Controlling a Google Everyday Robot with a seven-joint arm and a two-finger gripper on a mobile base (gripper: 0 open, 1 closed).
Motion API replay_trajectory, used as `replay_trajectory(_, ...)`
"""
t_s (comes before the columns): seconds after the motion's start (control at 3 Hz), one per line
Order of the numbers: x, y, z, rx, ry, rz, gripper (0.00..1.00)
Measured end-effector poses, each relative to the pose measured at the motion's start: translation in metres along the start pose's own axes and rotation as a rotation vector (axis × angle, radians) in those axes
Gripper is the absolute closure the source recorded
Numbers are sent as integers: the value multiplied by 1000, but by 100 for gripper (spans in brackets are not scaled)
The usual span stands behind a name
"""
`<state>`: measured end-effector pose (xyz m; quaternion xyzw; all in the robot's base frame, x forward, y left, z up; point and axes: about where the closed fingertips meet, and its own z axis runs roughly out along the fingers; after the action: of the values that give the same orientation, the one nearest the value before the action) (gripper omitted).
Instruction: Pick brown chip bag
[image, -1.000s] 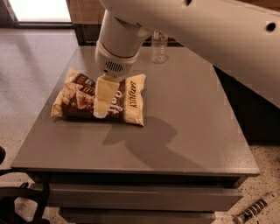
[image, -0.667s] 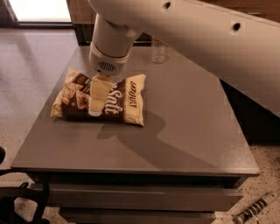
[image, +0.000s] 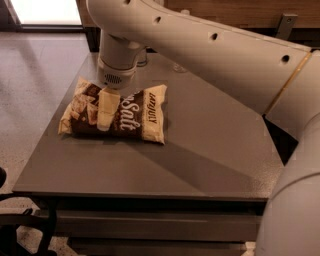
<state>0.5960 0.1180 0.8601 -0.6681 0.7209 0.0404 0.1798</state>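
The brown chip bag lies flat on the left part of the grey table. It is dark brown and cream-yellow, with white "Salt" script facing up. My gripper points down over the left-middle of the bag, at or just above its surface, and covers part of the print. My white wrist is right above it. My big white arm crosses the top of the view and hides the table's far side.
The base of a clear bottle shows on the far side of the table under my arm. A dark object stands beside my wrist, mostly hidden. Black gear sits on the floor at lower left.
My gripper has moved left across the bag, from its middle toward its left half. The bag lies where it was.
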Motion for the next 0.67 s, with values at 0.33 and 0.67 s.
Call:
replay_trajectory(0.33, 17, 4, 21, -25, 92, 31, 0)
replay_trajectory(0.67, 44, 19, 34, -63, 168, 76, 26)
